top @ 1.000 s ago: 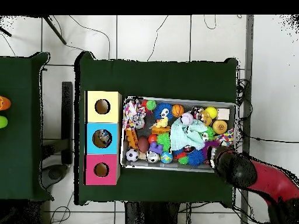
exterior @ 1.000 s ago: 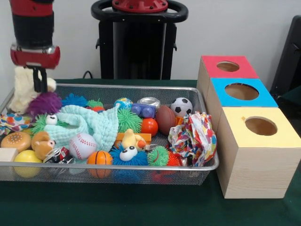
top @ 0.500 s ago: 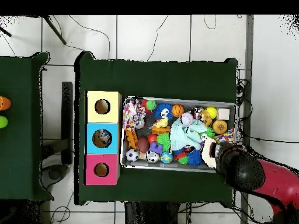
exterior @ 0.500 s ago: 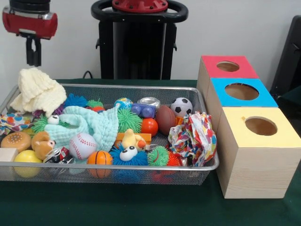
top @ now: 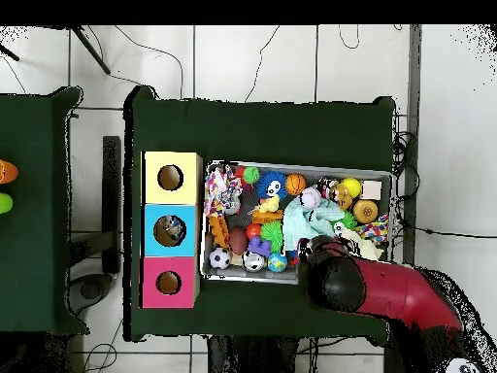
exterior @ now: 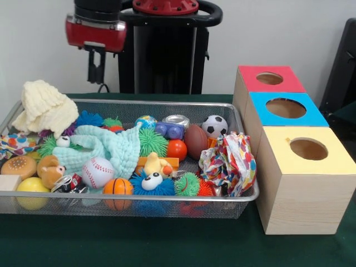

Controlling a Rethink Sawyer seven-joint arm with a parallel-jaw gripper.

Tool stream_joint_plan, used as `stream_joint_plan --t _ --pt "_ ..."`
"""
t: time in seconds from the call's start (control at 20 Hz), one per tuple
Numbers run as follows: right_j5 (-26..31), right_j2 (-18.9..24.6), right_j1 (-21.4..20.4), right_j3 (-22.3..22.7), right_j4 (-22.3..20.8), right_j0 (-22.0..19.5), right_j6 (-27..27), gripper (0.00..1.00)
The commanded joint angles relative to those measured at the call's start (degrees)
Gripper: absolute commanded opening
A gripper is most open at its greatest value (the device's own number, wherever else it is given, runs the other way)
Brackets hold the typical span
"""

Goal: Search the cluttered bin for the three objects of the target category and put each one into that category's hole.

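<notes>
A robotics lab is indicated: a green-clothed table (top: 262, 126) is set on a tiled floor (top: 252, 58) strewn with cables (top: 427, 233), and coloured sorting boxes (exterior: 289, 139) are lined up beside a toy-filled mesh bin (exterior: 239, 194).

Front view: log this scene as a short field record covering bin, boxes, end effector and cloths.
bin: wire mesh bin, crowded with balls, spiky toys and cloths
boxes: pink box, blue box, yellow box, in a row beside the bin, one round hole each
end effector: end effector raised above the bin's far side, holding nothing
cloths: cream cloth, mint cloth, patterned cloth
</notes>
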Motion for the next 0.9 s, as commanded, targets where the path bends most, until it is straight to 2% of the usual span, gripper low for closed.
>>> stream_joint_plan --t 0.05,0.45,0.75,0.9 --pt "-4.6 -6.4 3.1 6.2 4.8 4.8 19.7 0.00" --pt "-1.9 -8.3 0.4 7.7 9.8 9.3 21.3 0.00" --pt "3.2 -12.6 -2.8 7.7 13.6 16.8 24.9 0.00" --pt "4.0 -15.3 -1.7 6.3 14.9 20.9 27.3 0.00"
